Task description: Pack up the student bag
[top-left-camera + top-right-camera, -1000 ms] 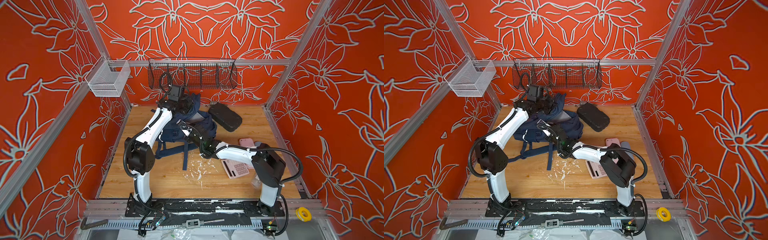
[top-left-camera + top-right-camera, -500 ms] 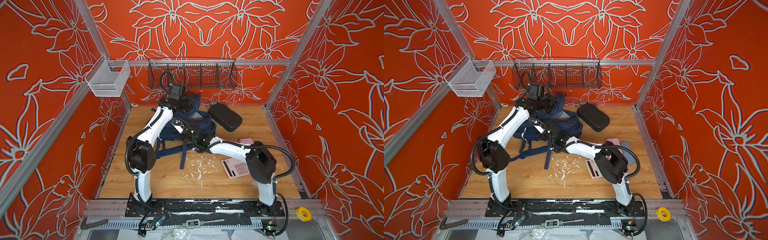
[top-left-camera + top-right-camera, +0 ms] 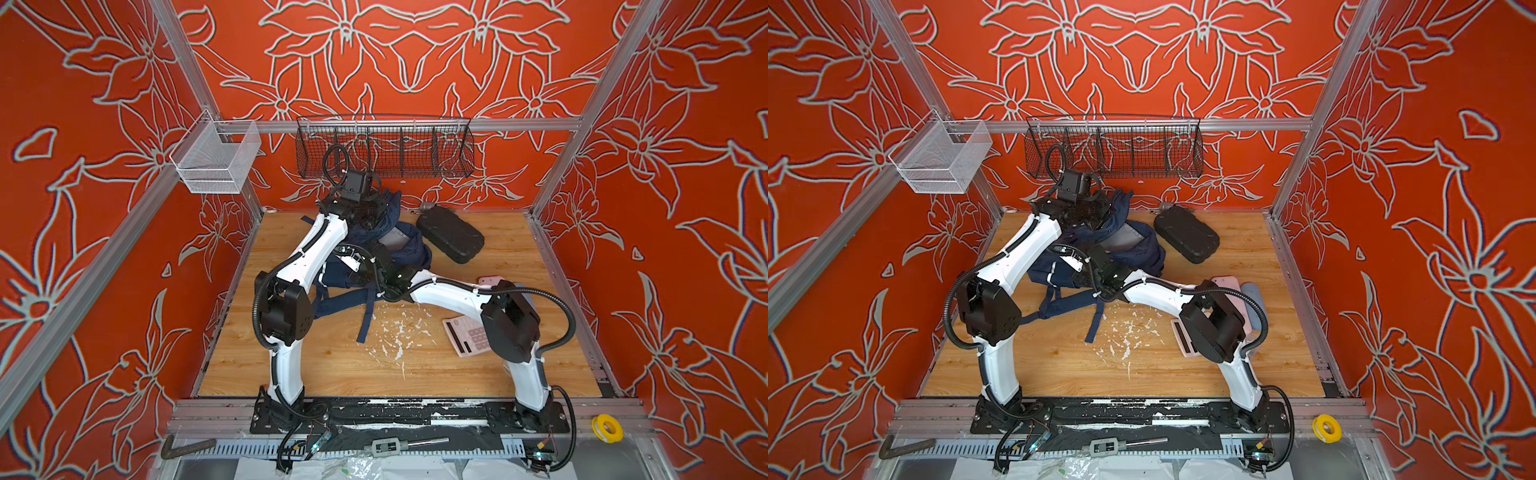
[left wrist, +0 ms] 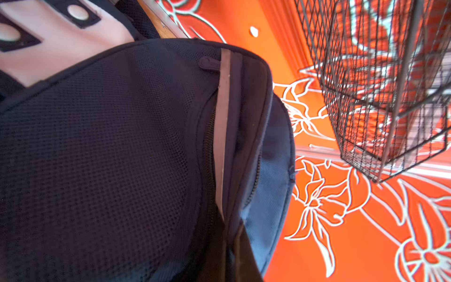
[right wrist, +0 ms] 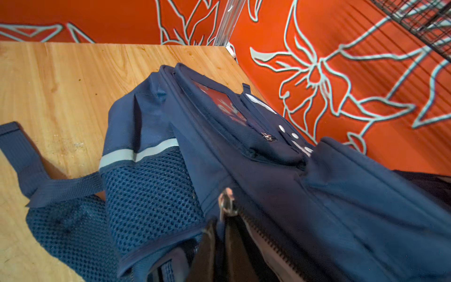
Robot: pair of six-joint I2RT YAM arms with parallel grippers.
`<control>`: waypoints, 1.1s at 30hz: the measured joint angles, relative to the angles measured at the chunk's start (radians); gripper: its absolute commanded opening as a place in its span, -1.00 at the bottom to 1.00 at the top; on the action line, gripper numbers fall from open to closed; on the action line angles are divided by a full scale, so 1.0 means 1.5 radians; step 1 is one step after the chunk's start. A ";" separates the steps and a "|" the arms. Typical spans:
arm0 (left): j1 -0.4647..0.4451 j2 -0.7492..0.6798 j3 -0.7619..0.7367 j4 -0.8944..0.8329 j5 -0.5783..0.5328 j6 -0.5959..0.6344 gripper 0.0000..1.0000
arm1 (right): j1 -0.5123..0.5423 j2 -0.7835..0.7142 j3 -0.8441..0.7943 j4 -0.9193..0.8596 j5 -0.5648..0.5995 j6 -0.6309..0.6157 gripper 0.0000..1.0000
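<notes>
Both mesh and woven navy cloth form the student bag (image 5: 268, 185); left hand (image 3: 379, 217) pinches it, right hand (image 5: 219, 234) unclear.

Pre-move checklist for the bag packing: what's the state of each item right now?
1. Hold by left end effector: shut on the student bag, top flap raised: ok.
2. State of right end effector, open or shut: cannot tell.
3. Bag mouth open, grey lining showing: ok.
4. Whether zip pull is free of the right end effector: cannot tell.
5. Packing of black hard case: not ok, it lies on the table beside the bag.
6. Packing of pink calculator: not ok, on the table.
</notes>
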 measured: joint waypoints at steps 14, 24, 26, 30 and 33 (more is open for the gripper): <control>0.106 -0.210 -0.266 0.089 0.168 0.146 -1.00 | 0.009 -0.220 -0.240 -0.027 -0.216 0.021 0.41; 0.122 -0.234 -0.328 0.071 0.214 0.260 -1.00 | -0.131 -0.342 -0.269 -0.135 -0.190 0.180 0.37; 0.122 -0.247 -0.346 0.065 0.215 0.284 -1.00 | -0.188 -0.366 -0.269 -0.180 -0.158 0.233 0.42; 0.123 -0.270 -0.381 0.055 0.221 0.321 -1.00 | -0.295 -0.411 -0.268 -0.290 -0.093 0.331 0.68; 0.123 -0.272 -0.397 0.045 0.227 0.346 -1.00 | -0.357 -0.439 -0.282 -0.355 -0.055 0.385 0.94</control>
